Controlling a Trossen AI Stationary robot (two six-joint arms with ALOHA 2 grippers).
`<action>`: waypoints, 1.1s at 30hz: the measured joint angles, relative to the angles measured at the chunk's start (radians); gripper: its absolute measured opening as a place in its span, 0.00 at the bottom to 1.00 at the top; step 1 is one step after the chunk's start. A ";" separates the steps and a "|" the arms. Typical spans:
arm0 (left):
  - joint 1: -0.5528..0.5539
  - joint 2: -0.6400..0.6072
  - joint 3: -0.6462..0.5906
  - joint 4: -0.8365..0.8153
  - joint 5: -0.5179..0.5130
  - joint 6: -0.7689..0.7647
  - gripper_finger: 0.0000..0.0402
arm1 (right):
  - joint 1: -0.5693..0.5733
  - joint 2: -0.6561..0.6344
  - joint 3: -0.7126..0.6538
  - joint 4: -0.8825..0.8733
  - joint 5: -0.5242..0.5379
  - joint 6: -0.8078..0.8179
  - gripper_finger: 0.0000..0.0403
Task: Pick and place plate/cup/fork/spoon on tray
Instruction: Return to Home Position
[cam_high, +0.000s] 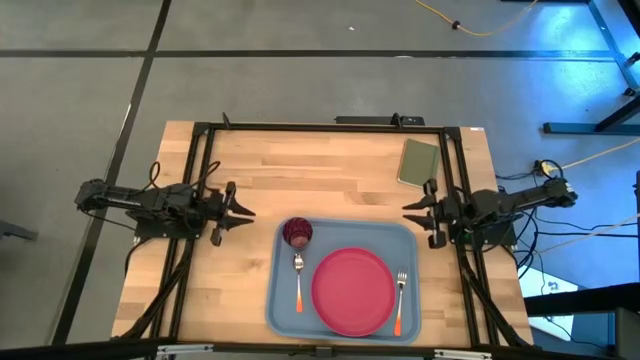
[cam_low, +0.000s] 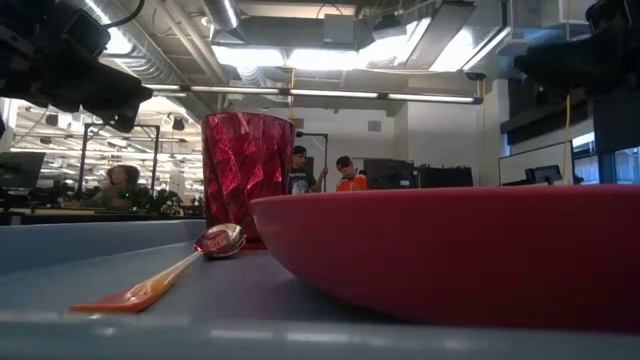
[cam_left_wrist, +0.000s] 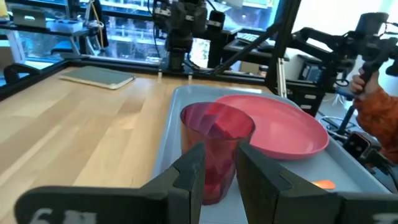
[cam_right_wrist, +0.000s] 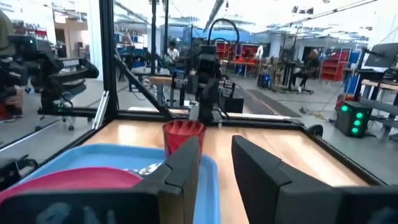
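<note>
The light blue tray (cam_high: 342, 232) lies at the table's near middle. On it rest the pink-red plate (cam_high: 352, 291), the dark red cup (cam_high: 297, 232) upright at its far left corner, the spoon (cam_high: 298, 281) left of the plate and the fork (cam_high: 399, 300) right of it. My left gripper (cam_high: 245, 212) is open and empty, left of the tray; the cup (cam_left_wrist: 214, 146) stands beyond its fingers. My right gripper (cam_high: 410, 214) is open and empty, at the tray's far right corner.
A small green pad (cam_high: 418, 161) lies at the table's far right. A dark frame (cam_high: 320, 126) runs along the far edge and both sides. Bare wood shows between the pad and the left arm. People show in the room behind, and a person's sleeve (cam_left_wrist: 379, 106) shows in the left wrist view.
</note>
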 joint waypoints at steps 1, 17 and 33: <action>0.000 0.000 0.000 0.000 -0.001 -0.002 0.20 | 0.000 -0.005 -0.009 -0.003 0.000 -0.001 0.25; 0.000 0.000 0.000 -0.004 0.011 0.005 0.20 | 0.000 -0.031 -0.010 -0.145 -0.030 -0.061 0.25; 0.000 0.000 0.000 -0.004 0.006 0.006 0.20 | 0.000 -0.028 -0.009 -0.163 -0.366 -0.030 0.25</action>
